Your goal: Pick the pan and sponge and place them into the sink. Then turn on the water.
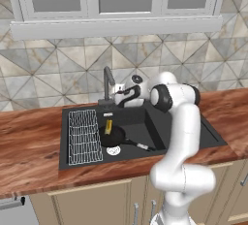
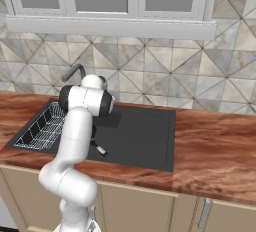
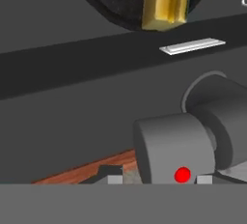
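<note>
The black pan lies in the black sink, its thin handle pointing right. The yellow and green sponge rests on the pan's far edge. In the hand view the pan and sponge sit at the top. My gripper is behind the sink at the foot of the dark faucet. The gripper has its tips on either side of the grey faucet handle, which carries a red dot, and it is open. No water is in view.
A white wire rack fills the sink's left part, and the silver drain lies in front of the pan. Brown wooden counter runs on both sides. Tiled wall and window sill rise close behind the faucet.
</note>
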You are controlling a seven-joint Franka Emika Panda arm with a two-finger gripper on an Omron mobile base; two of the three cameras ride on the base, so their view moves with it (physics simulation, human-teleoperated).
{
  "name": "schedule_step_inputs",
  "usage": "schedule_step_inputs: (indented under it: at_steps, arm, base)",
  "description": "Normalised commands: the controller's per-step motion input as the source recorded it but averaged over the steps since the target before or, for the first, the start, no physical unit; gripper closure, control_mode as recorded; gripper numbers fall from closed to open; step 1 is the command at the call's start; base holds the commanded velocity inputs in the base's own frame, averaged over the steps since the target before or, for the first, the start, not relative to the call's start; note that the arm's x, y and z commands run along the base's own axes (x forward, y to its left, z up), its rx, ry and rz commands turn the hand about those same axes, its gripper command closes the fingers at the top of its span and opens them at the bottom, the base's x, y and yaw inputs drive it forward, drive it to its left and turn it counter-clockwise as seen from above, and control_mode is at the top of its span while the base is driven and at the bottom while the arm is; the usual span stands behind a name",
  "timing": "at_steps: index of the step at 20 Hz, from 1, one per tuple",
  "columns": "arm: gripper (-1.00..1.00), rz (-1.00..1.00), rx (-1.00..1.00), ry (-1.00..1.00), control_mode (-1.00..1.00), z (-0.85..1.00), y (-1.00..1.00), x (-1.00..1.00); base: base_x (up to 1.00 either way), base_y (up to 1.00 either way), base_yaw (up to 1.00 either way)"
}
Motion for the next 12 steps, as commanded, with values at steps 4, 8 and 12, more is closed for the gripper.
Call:
schedule_step_inputs:
  at_steps: [4, 8, 12]
  arm:
    - [1.0, -0.06, 0.04, 0.06, -1.0, -0.37, -0.59, -0.1]
    - [1.0, -0.06, 0.04, 0.07, -1.0, -0.37, -0.59, -0.09]
    - [1.0, -0.06, 0.04, 0.06, -1.0, -0.38, -0.6, -0.11]
  base:
    - [0.0, 0.0, 0.0]
    - [0.0, 0.0, 0.0]
    - [0.0, 0.0, 0.0]
